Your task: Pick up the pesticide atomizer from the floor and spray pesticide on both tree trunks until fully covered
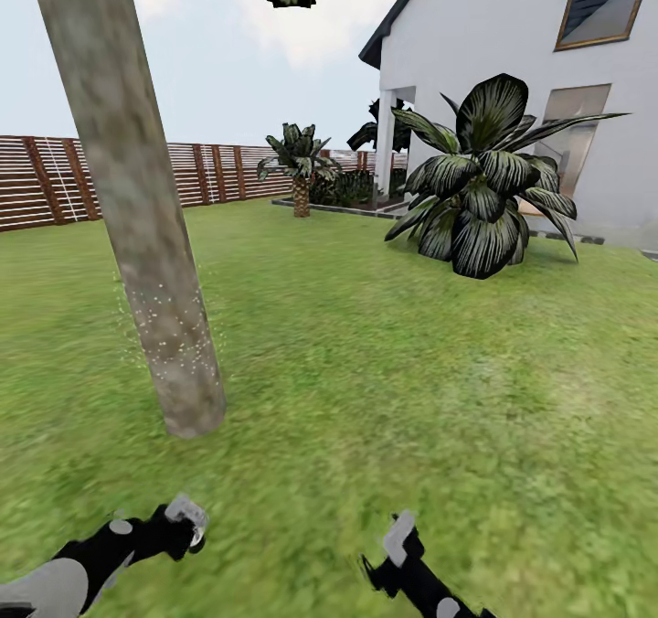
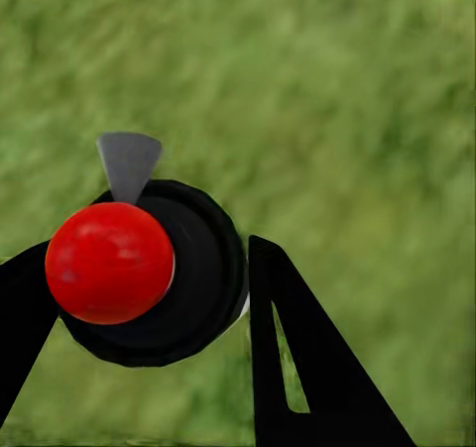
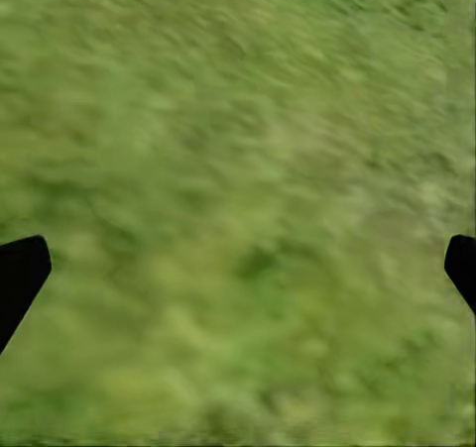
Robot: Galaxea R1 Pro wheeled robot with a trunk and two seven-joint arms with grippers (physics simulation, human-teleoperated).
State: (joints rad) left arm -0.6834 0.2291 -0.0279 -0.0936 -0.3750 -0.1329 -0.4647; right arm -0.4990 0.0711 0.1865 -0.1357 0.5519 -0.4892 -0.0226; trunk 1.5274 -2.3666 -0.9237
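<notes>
Left tool (image 2: 139, 298) grips round black atomizer (image 2: 193, 279) (glossy red cap (image 2: 109, 262)).

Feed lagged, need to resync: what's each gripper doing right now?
Left gripper: shut on the atomizer, red cap up between the jaws.
Right gripper: open, nothing held, grass beneath.
</notes>
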